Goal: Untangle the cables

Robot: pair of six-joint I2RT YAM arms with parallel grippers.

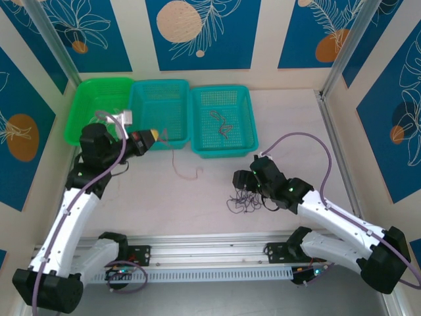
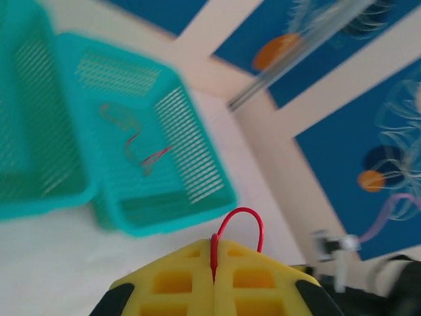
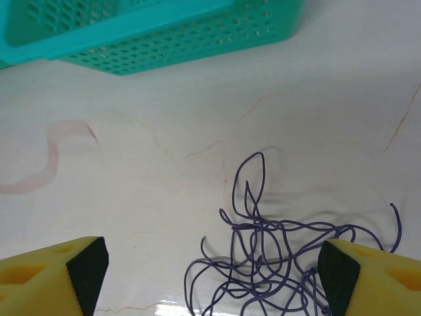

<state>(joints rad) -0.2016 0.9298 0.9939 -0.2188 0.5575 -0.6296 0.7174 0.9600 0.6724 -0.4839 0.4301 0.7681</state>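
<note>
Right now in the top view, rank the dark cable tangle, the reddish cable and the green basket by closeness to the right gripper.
1. dark cable tangle, directly by the right gripper, on its near side.
2. reddish cable, lying off to its left.
3. green basket, in the far-left corner.

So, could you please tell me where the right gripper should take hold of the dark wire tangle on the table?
Probably the lone loop sticking out of the far edge of the tangle, taken across its wire from above: it lies flat on the table, clear of the knotted mass, and the open right gripper hangs over the pile.
</note>
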